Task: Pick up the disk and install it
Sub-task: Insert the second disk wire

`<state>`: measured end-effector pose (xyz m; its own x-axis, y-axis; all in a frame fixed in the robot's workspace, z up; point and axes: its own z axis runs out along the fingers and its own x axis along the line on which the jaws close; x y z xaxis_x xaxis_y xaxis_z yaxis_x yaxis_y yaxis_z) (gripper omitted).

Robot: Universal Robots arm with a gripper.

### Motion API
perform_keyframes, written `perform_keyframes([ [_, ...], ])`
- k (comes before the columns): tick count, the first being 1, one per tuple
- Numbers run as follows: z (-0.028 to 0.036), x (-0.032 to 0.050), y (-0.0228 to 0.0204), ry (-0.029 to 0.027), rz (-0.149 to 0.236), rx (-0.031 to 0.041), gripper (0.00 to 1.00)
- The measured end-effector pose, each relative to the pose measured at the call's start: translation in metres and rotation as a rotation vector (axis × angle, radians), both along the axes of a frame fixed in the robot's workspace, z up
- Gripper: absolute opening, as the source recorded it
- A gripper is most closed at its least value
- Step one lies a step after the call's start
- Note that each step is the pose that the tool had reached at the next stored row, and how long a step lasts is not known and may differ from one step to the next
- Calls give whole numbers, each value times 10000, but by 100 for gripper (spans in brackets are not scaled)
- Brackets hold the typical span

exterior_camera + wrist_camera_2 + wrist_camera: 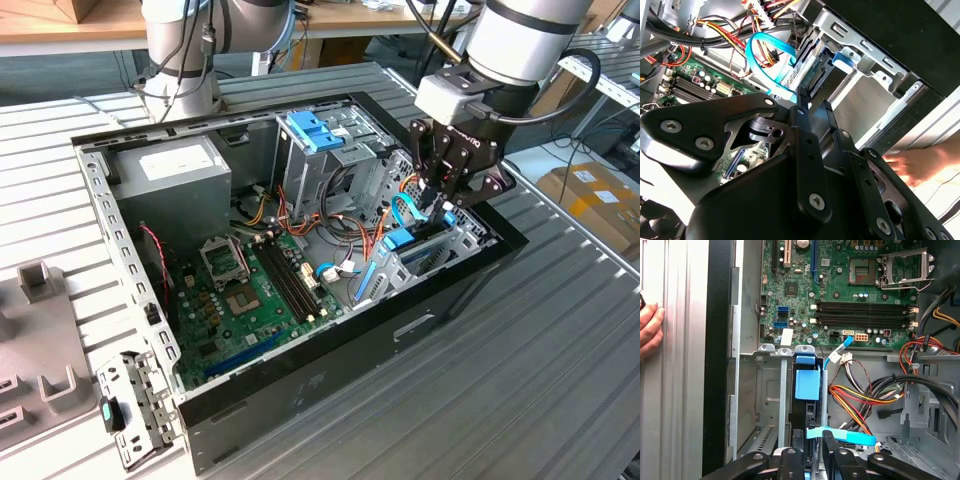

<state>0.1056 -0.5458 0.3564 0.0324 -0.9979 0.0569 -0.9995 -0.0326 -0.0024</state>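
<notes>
Inside the open computer case (300, 395) on the ribbed grey tabletop (560, 350), the tool (437, 203) hangs over the drive bay at the end of the case toward the exterior view's right. The disk (807, 382) stands on edge in that bay (767, 390), its light-blue carrier facing up between the grey metal bay walls, with most of its body sunk below them. In the first wrist view the black fingers (830, 442) reach down just above the disk's upper edge, close to each other, with a narrow gap between them; whether they grip the disk or only hover at it I cannot tell. A light-blue flat cable (840, 436) crosses right by the fingertips. Beyond the bay lies the green motherboard (240, 290), and coloured wire bundles (860, 400) run beside the bay. A person's hand (650, 332) rests on the tabletop outside the case wall, well apart from the tool.
</notes>
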Motion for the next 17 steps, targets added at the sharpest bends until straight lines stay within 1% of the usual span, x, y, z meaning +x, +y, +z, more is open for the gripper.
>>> perform_keyframes([
  [10,0,14,8,0,23,0,29],
  [17,-1,14,25,0,24,1,29],
])
